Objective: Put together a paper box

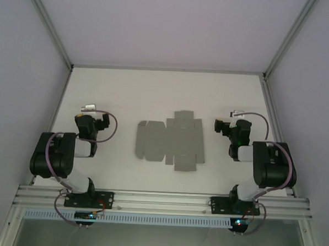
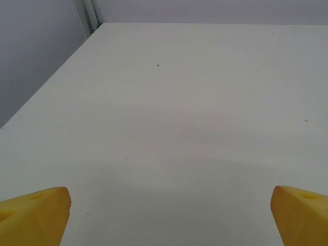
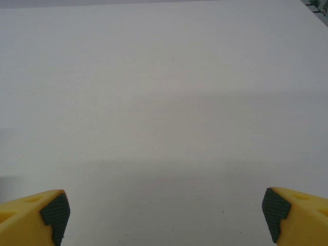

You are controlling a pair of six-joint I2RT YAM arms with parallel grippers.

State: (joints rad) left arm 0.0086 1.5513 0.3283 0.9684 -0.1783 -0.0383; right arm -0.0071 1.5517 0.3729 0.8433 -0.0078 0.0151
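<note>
**A:** Top view. Where does the paper box [image 1: 169, 141] lie relative to the grippers?

**B:** It lies near the middle of the white table [image 1: 155, 89], between the left arm [image 1: 60, 156] and the right arm [image 1: 270, 164]. It is apart from both, and neither gripper touches it. Each arm sits folded near its own side of the table.

**A:** Wrist views. What is the state of each gripper?

**B:** The left gripper [image 2: 169, 200] is spread wide, with its yellow fingers [image 2: 36, 215] at the two lower corners and bare table between them. The right gripper [image 3: 164, 200] is spread equally wide. Dark pads [image 3: 54, 211] show on the inner faces of its tips, again with bare table between.

**A:** How does the box look?

**B:** It is a flat, unfolded die-cut sheet of plain grey cardboard, lying level on the table. Its long axis runs left to right. Flaps project from the far and near edges toward the right end, and the left end is notched into short tabs. Faint crease lines divide the panels.
</note>
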